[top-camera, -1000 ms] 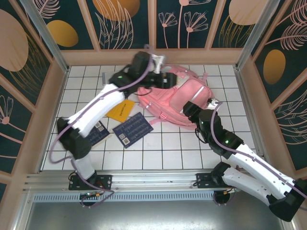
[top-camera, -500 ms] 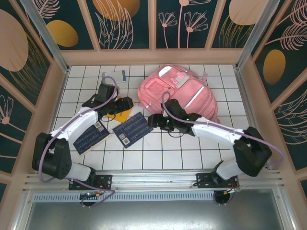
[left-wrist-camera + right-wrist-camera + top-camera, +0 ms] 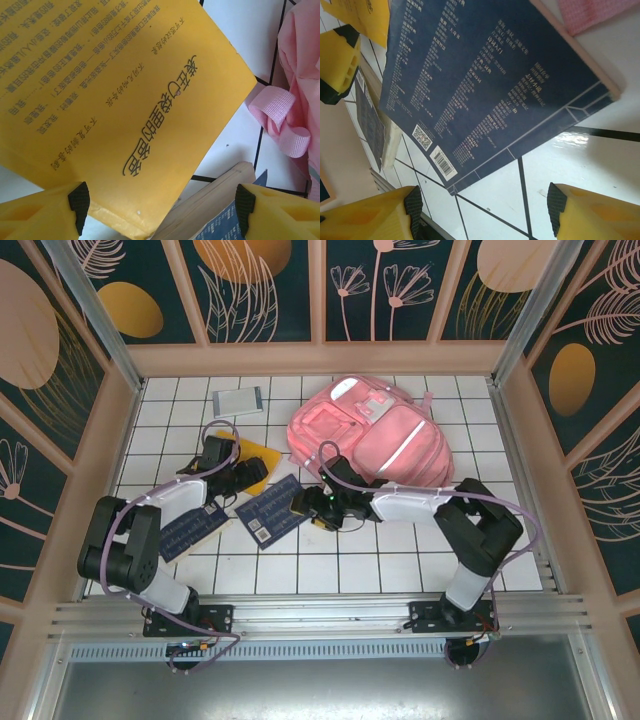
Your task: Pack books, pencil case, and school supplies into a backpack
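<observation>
The pink backpack (image 3: pixel 385 440) lies at the back right of the tiled floor. A yellow-orange book (image 3: pixel 268 452) (image 3: pixel 110 100) lies left of it, and my left gripper (image 3: pixel 252 474) (image 3: pixel 161 207) hovers open over its near corner. Just in front lies a navy book (image 3: pixel 277 510) (image 3: pixel 485 85). My right gripper (image 3: pixel 303 506) (image 3: pixel 482 207) stands open at its right edge, with bare tile between the fingers. The small grey book (image 3: pixel 238 400) rests at the back left. The pencil case and the small supplies are hidden.
A second navy book (image 3: pixel 190 525) (image 3: pixel 370 120) lies at the front left under the left arm. A pink backpack strap (image 3: pixel 280 120) curls on the tile beside the yellow book. Wooden walls ring the floor, with free tiles along the front.
The left arm has come down from the backpack to the yellow book. The right gripper has swung left from the backpack's right side to the navy book's edge.
</observation>
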Action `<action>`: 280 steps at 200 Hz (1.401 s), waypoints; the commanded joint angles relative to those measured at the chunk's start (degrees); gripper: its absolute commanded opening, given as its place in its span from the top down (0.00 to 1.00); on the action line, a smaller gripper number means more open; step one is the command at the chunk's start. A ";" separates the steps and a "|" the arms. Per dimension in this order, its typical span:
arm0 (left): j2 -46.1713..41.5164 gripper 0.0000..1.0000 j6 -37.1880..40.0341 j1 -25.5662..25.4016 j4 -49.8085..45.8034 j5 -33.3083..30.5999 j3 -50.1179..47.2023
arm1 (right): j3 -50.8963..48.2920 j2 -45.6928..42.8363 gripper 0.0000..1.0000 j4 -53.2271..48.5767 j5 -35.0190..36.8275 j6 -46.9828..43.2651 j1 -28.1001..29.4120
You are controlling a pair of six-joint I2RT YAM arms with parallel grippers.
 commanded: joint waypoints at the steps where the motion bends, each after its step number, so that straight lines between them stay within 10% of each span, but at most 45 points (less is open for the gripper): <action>1: 0.80 0.23 -2.28 0.03 4.12 2.29 -2.64 | 1.93 2.20 0.31 1.92 -0.89 3.17 0.50; 280: -13.77 0.21 -11.87 -7.01 12.23 11.69 -19.80 | 12.67 10.50 0.31 -6.57 1.42 -10.63 -6.68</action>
